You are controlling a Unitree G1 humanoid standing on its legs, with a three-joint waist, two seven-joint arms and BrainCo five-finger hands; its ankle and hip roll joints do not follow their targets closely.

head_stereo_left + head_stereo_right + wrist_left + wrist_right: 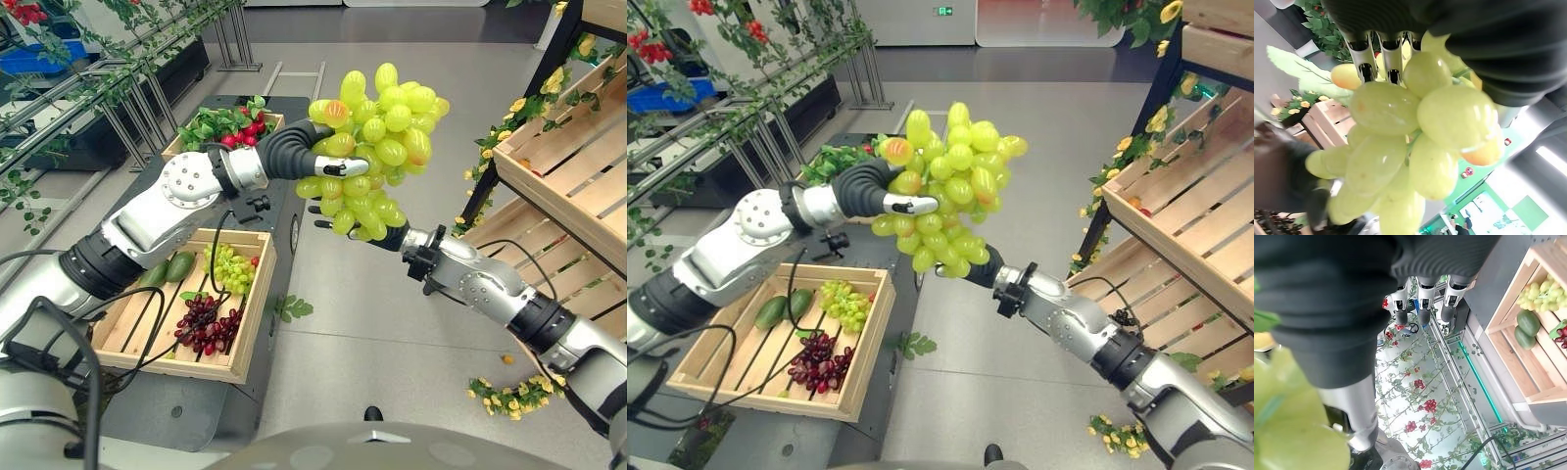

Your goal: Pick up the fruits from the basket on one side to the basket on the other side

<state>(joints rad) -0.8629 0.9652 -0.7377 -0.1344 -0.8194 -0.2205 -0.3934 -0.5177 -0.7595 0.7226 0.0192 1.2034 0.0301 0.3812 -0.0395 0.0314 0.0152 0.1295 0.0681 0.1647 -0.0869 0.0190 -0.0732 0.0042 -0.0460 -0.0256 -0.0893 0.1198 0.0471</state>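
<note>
While the left hand lifts one grape bunch [377, 147], two bunches stay crated [250, 323].

**Obscured and cut-off items**

Right hand [972, 268]: lying behind the green grape bunch [950, 186]; its fingers are partly hiding there, but they are open and not gripping.
Left hand [884, 192]: fingertips are sinking among the grapes.
Wooden crate [568, 166], beyond the right hand: running off the picture's edge.
</note>
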